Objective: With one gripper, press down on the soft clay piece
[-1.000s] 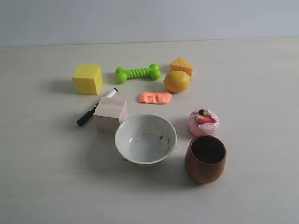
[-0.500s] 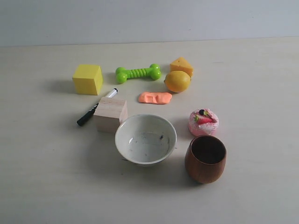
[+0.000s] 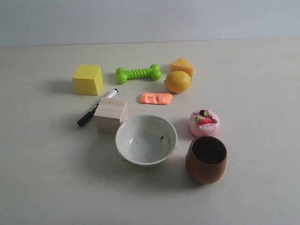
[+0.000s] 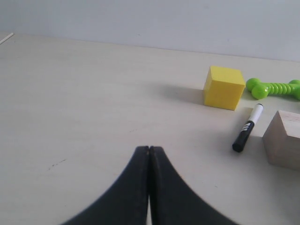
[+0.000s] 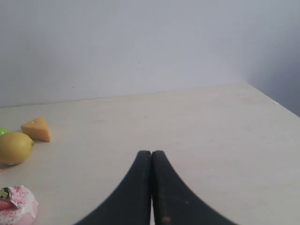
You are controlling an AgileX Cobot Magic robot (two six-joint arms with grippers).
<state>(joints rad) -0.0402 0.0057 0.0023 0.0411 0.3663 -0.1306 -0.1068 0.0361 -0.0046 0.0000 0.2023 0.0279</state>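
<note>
The soft clay piece [image 3: 155, 98] lies flat on the table in the exterior view, a salmon-orange wavy lump just in front of the lemon [image 3: 177, 81]. Neither wrist view shows it. No arm appears in the exterior view. My left gripper [image 4: 149, 149] is shut with nothing in it, over bare table well short of the yellow cube [image 4: 224, 87]. My right gripper [image 5: 151, 153] is also shut and empty, with the lemon [image 5: 15, 147] and the cheese wedge [image 5: 37, 129] far off to one side.
Around the clay stand a green bone toy [image 3: 138, 73], cheese wedge [image 3: 182, 65], yellow cube [image 3: 87, 79], wooden block [image 3: 110, 115], black marker [image 3: 96, 107], white bowl [image 3: 146, 139], pink cake toy [image 3: 204, 122] and brown wooden cup [image 3: 206, 159].
</note>
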